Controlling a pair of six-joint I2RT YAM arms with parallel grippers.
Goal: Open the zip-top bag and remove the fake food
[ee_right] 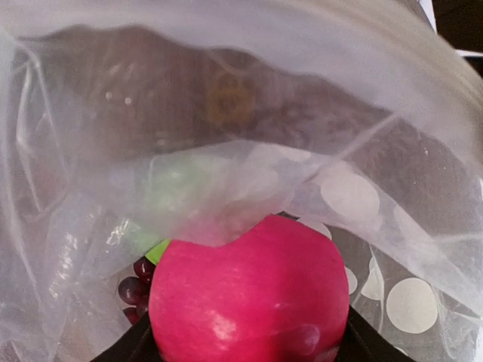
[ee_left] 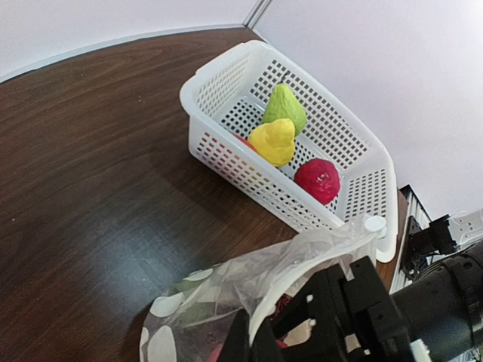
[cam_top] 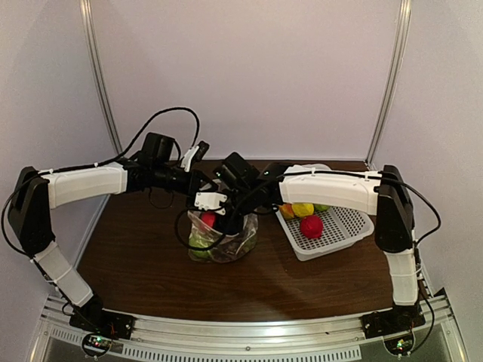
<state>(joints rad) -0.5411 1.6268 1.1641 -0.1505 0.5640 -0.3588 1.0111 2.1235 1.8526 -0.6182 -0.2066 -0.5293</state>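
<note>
1. Left of centre in the overhead view, the left arm stretches over the brown table (cam_top: 143, 260). The left gripper (ee_left: 251, 341) is clenched on the rim of the zip-top bag (cam_top: 226, 245). At the lower middle of the left wrist view it pinches the clear plastic and holds that edge up.
2. The bag stands at the middle of the table with its mouth open upward and white dots on its wall. Green pieces of the fake food (cam_top: 198, 243) show through its lower left.
3. The right gripper (ee_right: 247, 348) is inside the bag's mouth, entering from the right. In the right wrist view a red fruit (ee_right: 249, 294) fills the lower middle. It sits between the two dark fingers (ee_right: 124, 353), which close against its sides and grasp it. Dark purple grapes (ee_right: 134, 286) lie just left of it, deeper in the bag.
4. At the right of the overhead view a white perforated basket (cam_top: 361, 226) stands near the bag, not touching it. Inside are a red round piece (cam_top: 311, 225), a yellow piece (cam_top: 303, 209), a green piece (cam_top: 321, 207) and an orange piece (cam_top: 287, 212).
</note>
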